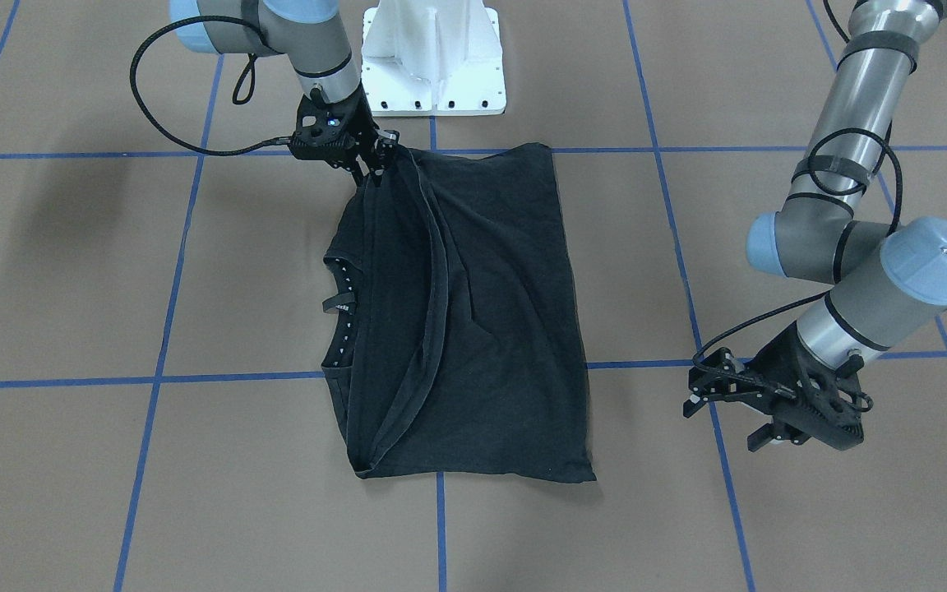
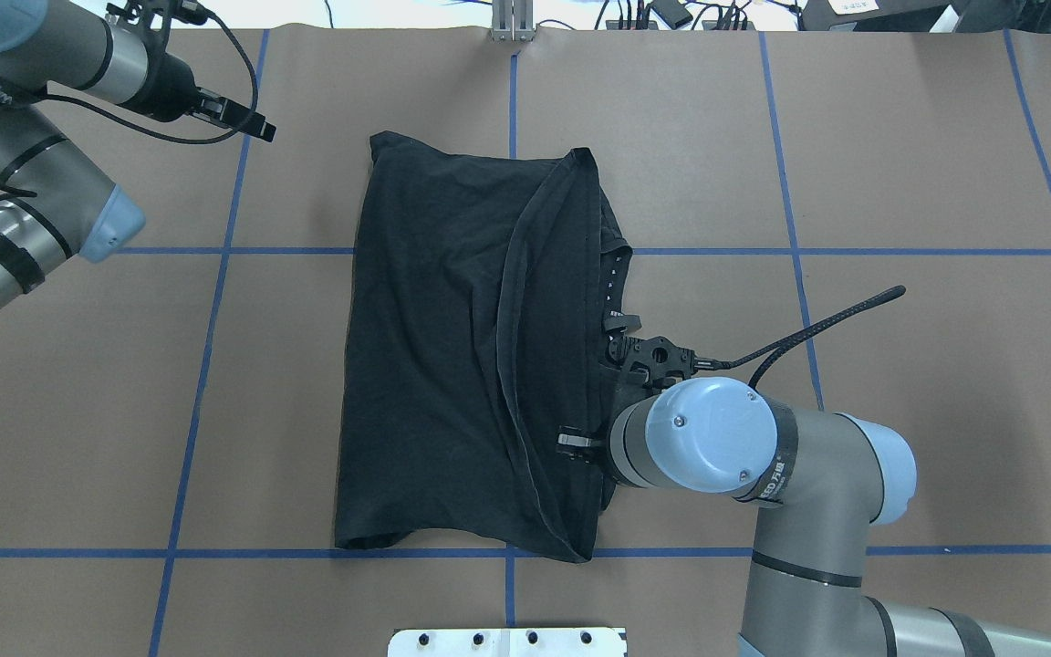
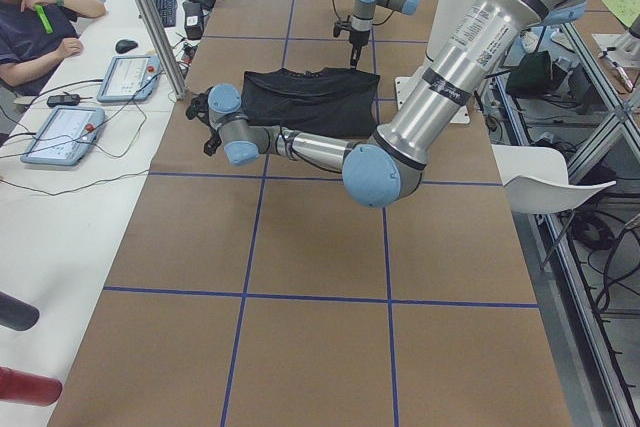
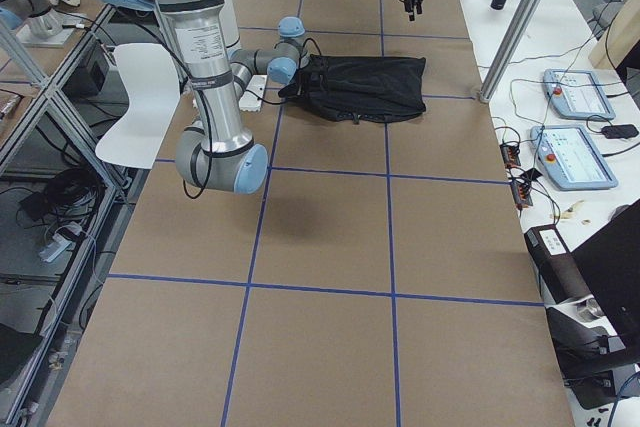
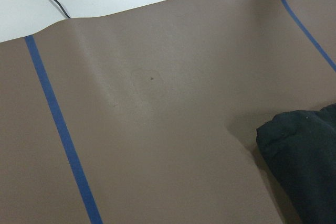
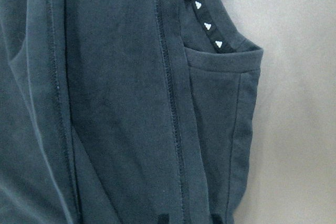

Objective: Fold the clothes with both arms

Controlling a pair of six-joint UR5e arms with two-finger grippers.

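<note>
The black T-shirt lies folded on the brown table, its collar with white triangle marks turned toward my right arm's side. My right gripper is opening just above the shirt's edge at the corner nearest the robot base. A raised ridge of cloth runs from there to the far corner. In the right wrist view the T-shirt fills the left and middle of the frame. My left gripper hangs open and holds nothing, well clear of the shirt. From overhead the left gripper is at the far left.
The white pedestal base stands just behind the shirt. Blue tape lines grid the table. A person sits at a side bench with control tablets. A shirt corner shows in the left wrist view.
</note>
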